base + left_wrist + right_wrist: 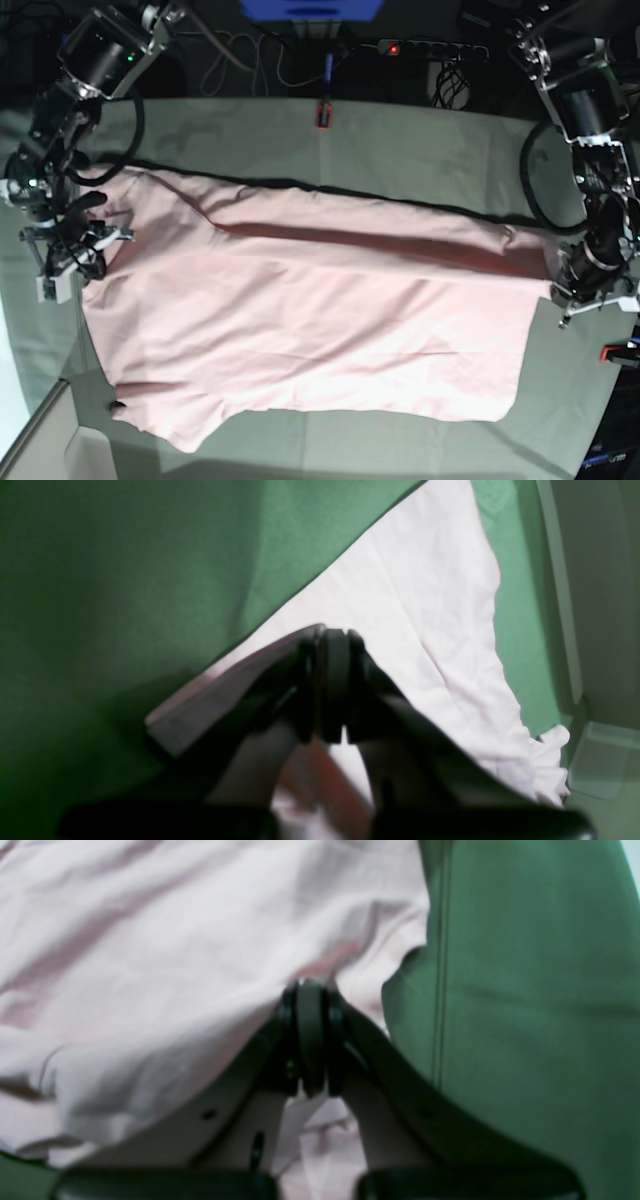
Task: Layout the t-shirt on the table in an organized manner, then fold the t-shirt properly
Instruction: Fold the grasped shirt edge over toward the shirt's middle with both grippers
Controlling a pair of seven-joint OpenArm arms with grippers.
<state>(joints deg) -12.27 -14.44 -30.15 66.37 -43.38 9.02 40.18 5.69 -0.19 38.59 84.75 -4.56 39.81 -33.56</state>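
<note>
- On the table: shirt lies spread wide between my arms, plain side up, no lettering showing.
- Left claw clenched on one shirt edge; right claw clenched on the opposite edge.
- Judgement: layout nearly done. Creases remain, and the sleeve by the right claw is bunched.
- Left: smooth flat, then every fold.

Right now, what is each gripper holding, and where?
Both are shut on the t-shirt: the left gripper pinches a corner, the right gripper pinches bunched fabric at its opposite edge.
</note>
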